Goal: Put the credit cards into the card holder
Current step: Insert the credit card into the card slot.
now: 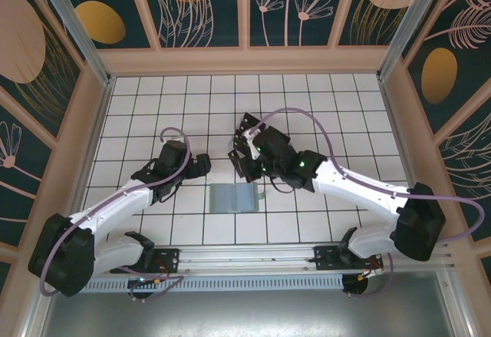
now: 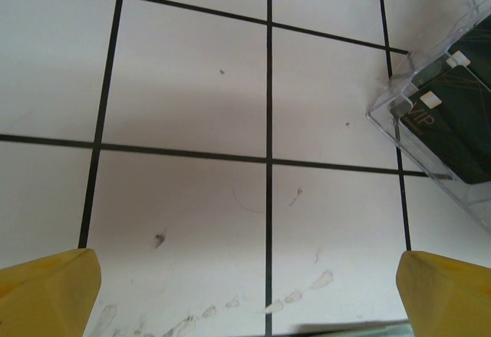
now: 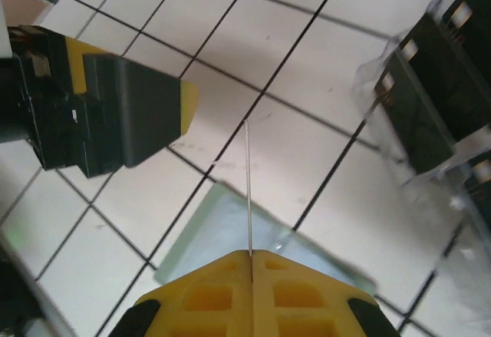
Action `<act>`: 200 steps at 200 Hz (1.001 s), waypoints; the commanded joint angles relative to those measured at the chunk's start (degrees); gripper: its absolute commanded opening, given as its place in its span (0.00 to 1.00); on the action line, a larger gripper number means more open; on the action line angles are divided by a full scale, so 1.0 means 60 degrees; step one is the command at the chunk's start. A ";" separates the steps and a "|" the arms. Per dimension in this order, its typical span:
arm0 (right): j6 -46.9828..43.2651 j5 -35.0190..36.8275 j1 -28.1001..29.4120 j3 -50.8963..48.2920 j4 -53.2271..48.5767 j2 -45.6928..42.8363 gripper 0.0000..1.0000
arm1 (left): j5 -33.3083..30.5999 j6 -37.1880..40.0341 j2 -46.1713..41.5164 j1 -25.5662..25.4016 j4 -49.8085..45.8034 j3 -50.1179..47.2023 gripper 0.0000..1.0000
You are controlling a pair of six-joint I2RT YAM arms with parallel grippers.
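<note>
R claw (image 3: 252,254) pinches card (image 3: 248,189) edge-on

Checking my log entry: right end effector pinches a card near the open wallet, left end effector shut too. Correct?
No: the left end effector stands open, per the left wrist view. The right end effector does pinch a card near the open wallet.

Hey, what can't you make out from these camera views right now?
How many credit cards sit in the clear rack: both wrist views cut it off at the right edge.
Face of the card in the right gripper: the right wrist sees it edge-on.
Pockets of the card holder: too small in the top view.
</note>
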 commanded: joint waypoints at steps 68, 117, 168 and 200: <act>0.5220 0.0341 0.0648 -0.4341 0.5192 -0.1382 0.00 | -0.0628 -0.0484 -0.0563 -0.1658 -0.1170 -0.0690 0.99; 0.5761 0.0389 0.0812 -0.5125 0.6219 -0.1106 0.00 | -0.1117 -0.0873 -0.0110 -0.2565 -0.1097 -0.0750 0.99; 0.5726 0.0597 0.0823 -0.5339 0.6652 -0.0618 0.00 | -0.1398 -0.1028 0.0215 -0.2993 -0.0945 -0.0923 0.98; 0.5756 0.0604 0.0819 -0.5522 0.7173 -0.0315 0.00 | -0.1539 -0.1011 0.0529 -0.3132 -0.0779 -0.0901 0.99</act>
